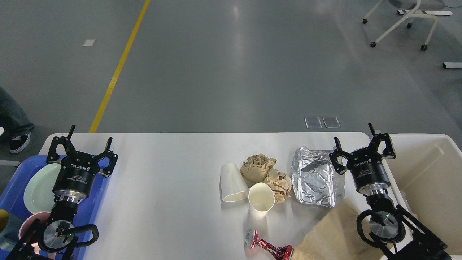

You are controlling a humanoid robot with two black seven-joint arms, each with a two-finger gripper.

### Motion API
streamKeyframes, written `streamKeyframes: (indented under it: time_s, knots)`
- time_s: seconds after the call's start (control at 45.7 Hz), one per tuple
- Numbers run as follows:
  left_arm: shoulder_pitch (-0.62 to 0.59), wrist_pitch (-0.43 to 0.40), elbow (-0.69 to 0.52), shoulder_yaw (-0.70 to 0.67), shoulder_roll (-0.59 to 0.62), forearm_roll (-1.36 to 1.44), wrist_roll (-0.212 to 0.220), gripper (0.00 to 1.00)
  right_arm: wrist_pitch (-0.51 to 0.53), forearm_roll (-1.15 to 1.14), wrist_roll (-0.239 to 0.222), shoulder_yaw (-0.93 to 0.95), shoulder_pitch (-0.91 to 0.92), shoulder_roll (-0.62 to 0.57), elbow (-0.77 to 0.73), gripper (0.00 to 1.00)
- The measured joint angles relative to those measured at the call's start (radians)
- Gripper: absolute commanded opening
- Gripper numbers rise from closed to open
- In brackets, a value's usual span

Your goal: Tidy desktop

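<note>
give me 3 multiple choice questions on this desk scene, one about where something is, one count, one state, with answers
1. Where does the crushed red can lie on the desktop?
A. far left corner
B. near edge, in front of the cups
C. inside the bin

2. How many paper cups are on the desktop?
A. one
B. two
C. four

3. How does the left gripper stand?
A. open, holding nothing
B. shut on a cup
C. shut on the plate

Answers:
1 B: the can lies at the near edge, below the upright cup.
2 B: the upright cup stands beside a tipped cup, and no others show.
3 A: its fingers are spread apart above the blue tray with nothing between them.
</note>
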Motion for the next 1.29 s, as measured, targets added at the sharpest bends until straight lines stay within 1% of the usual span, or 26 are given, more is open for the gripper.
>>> streamKeyframes:
  time_s: [0.394, 0.613, 0.897, 1.291]
  knots:
    - [0.0, 0.001, 0.0, 0.0, 0.0, 0.0, 0.0, 0.96, 0.027, 0.037, 0.001, 0.074, -0.009, 0.0, 0.016, 1.0]
    - [0.0, 0.0, 0.0, 0.0, 0.0, 0.0, 0.0, 0.96, 0.024, 0.036, 0.001, 0.105, 0.003, -0.002, 0.029, 1.0]
    - [0.0, 0.0, 0.0, 0.0, 0.0, 0.0, 0.0, 0.96, 0.023, 0.035, -0.017, 0.076, 0.002, -0.002, 0.003, 1.0]
    - [0.0, 0.0, 0.0, 0.0, 0.0, 0.0, 0.0, 0.96, 0.024, 0.037, -0.017, 0.045, -0.004, -0.001, -0.07, 1.0]
